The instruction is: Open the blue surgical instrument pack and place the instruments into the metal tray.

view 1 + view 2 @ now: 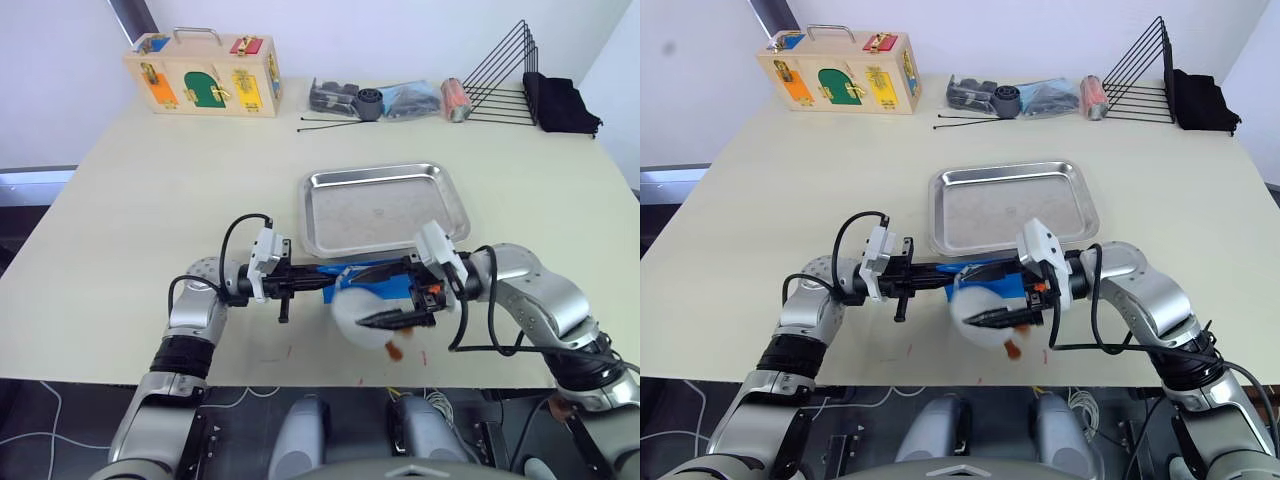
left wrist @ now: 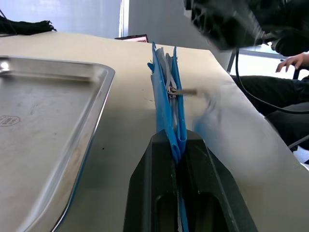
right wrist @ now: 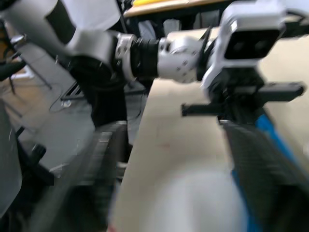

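Note:
The blue surgical instrument pack (image 1: 396, 288) stands on edge just in front of the metal tray (image 1: 385, 175), near the table's front edge. My left gripper (image 1: 318, 283) is shut on the pack's left end; in the left wrist view blue fabric (image 2: 166, 96) is pinched between its fingers (image 2: 154, 159). A zipper pull (image 2: 181, 91) sticks out of the fabric's top edge. My right gripper (image 1: 352, 298) is open at the pack's right part, one finger along the top and one below. A pale, blurred object (image 1: 360, 310) lies between them. The instruments are hidden.
Along the table's far edge stand a wooden latch box (image 1: 205, 80), a bag of dark parts (image 1: 405, 100), two thin black rods (image 1: 335, 122), a black wire rack (image 1: 500, 80) and a black cloth (image 1: 560, 100). A person's hand (image 2: 292, 62) shows beyond the table.

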You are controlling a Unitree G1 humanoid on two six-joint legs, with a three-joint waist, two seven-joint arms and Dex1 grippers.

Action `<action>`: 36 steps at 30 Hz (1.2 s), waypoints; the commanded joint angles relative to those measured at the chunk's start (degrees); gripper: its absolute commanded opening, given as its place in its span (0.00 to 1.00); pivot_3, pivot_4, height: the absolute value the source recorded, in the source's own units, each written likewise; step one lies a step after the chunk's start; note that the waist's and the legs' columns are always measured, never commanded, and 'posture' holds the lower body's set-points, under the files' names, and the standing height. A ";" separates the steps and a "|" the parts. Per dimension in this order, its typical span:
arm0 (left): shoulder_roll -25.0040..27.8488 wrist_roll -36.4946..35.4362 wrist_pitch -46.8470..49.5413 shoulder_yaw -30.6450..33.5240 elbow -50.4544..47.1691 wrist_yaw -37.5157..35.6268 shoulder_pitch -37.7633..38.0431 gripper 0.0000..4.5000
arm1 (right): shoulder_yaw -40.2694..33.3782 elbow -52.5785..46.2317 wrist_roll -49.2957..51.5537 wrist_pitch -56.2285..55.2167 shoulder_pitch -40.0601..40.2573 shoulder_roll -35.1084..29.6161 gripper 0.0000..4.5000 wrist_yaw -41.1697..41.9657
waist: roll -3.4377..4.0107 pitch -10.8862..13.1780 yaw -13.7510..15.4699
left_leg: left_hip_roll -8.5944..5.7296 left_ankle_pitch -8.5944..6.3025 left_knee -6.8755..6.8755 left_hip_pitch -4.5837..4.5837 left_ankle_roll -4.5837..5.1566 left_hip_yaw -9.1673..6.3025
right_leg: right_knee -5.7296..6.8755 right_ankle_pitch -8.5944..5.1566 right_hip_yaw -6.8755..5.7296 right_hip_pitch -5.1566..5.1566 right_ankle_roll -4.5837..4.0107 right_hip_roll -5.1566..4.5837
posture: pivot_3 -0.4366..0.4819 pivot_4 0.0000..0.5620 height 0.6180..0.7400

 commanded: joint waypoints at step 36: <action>-0.15 0.83 -0.48 -0.95 -0.26 0.05 0.91 0.00 | -8.53 24.94 -8.85 -17.97 0.26 -0.98 0.05 6.81 | 0.01 0.00 0.06 | -0.01 0.00 0.00 0.03 0.00 0.06 | 0.01 0.00 0.04 0.01 0.00 -0.01 | 0.48 0.27 1.00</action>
